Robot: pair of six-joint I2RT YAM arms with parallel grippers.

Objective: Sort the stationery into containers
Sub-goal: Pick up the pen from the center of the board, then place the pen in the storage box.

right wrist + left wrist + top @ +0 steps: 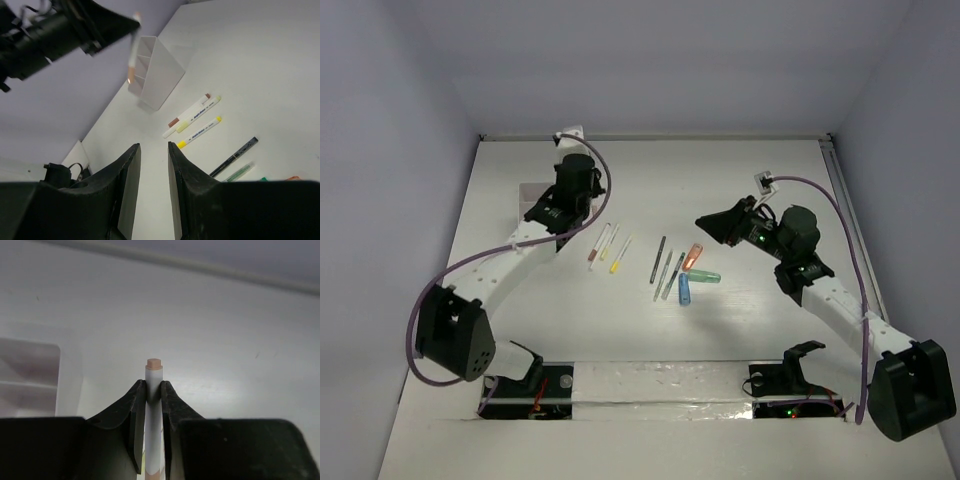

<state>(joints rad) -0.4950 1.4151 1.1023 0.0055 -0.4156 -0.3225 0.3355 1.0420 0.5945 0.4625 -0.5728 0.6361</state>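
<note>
1. The left gripper [154,390] has its jaws clamped on a white stick [154,372] with a pinkish end. The frame edge cuts off the stick's lower part.
2. It hangs at the far left over the white organizer [156,75]. The overhead view mostly hides this box behind the arm, and whether the stick's tip is inside a compartment cannot be told.
3. The right gripper [154,150] is right of centre, jaws apart and empty.
4. Three loose sticks [607,246], slim pens [665,270] and stubby markers [695,275] lie mid-surface [770,180].

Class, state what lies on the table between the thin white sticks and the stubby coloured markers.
Three slim pens, lying side by side; the top view shows it.
</note>
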